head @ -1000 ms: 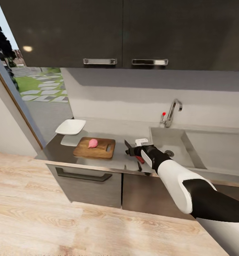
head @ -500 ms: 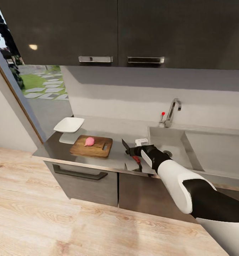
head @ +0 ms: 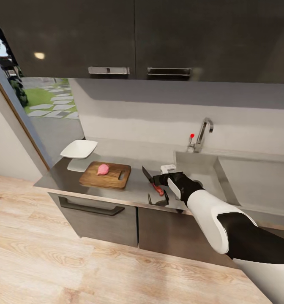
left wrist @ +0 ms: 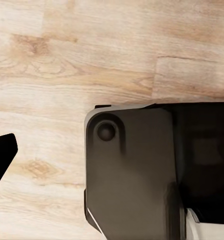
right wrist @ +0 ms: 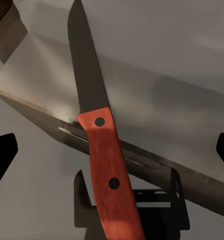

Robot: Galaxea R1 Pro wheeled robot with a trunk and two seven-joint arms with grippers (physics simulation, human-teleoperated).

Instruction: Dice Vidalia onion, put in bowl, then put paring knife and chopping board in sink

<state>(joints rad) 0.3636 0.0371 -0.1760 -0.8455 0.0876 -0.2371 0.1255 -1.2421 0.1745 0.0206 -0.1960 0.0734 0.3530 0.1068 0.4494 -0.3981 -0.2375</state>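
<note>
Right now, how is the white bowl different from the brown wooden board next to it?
The shallow white squarish bowl is pale and smooth, while the rectangular brown wooden chopping board is dark with visible grain. The bowl is smaller and has raised, flared sides; the board is bigger and flat. The bowl looks empty, but the board carries a small pink onion and has a handle slot. Both sit on the grey metallic countertop.

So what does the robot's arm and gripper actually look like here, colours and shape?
The right arm has a glossy, rounded white forearm shell between black sections: a black upper sleeve toward the shoulder and a black wrist. A small white block sits by the wrist. The right gripper is black, and its dark fingertips show at the edges of the right wrist view. No cables or markings are visible.
</note>
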